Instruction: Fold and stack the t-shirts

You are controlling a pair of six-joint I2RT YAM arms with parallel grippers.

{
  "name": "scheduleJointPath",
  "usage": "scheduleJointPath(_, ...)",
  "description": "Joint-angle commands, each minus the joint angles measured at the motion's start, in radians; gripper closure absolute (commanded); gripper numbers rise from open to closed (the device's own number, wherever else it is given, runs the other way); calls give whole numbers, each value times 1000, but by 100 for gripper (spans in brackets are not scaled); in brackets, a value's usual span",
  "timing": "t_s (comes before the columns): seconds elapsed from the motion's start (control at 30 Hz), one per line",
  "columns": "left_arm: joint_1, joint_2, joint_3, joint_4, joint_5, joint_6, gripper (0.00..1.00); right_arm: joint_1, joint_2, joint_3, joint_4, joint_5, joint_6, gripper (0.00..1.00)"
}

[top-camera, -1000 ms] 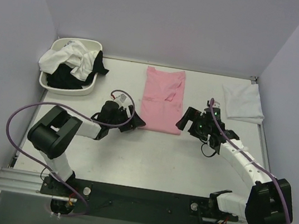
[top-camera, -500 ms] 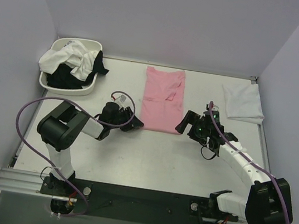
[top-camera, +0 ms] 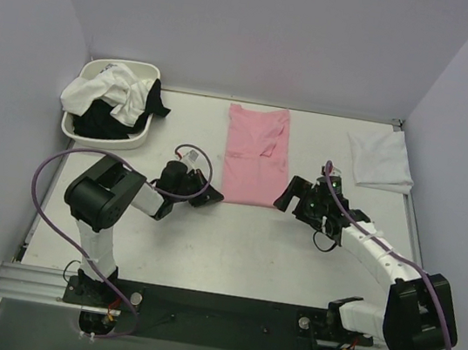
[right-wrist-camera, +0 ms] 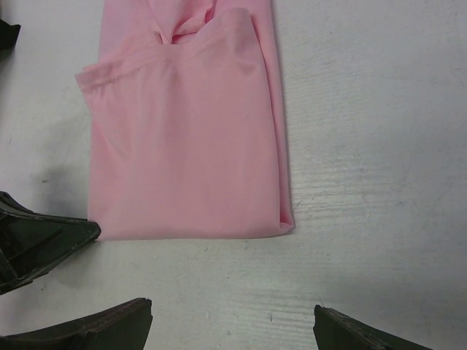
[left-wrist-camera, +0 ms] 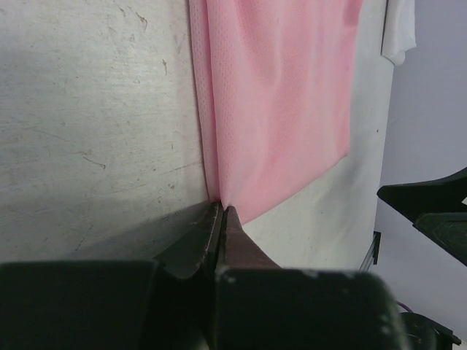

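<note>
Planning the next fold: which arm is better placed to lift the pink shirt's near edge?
Left: the left gripper is shut on the pink t-shirt at its near corner, while the right gripper hangs open, short of the cloth.

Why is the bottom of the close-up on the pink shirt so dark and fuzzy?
Left wrist view: the left gripper, shut on a corner of the pink t-shirt, sits too near the lens, so it blurs black and shades the table; the shirt's weave is sharp. Right wrist and top views: even, soft light, no glare.

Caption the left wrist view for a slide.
Left gripper pinching a corner of the folded pink t-shirt on the table.
</note>
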Motion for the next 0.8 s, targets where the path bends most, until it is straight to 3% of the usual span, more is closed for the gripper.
scheduleJointPath(0.0,2,-20,-54,-98,-35,42,100,-11,42,-22,76,-8,32,7)
scheduleJointPath(0.17,2,-56,-77,-101,-29,45,100,-20,133,-40,151,-25,62,12)
scheduleJointPath(0.37,2,-68,-113,-77,-38,34,100,-28,237,-39,237,-62,90,35)
scheduleJointPath(0.77,2,-47,-128,-55,-27,31,100,-29,352,-19,283,-86,108,59)
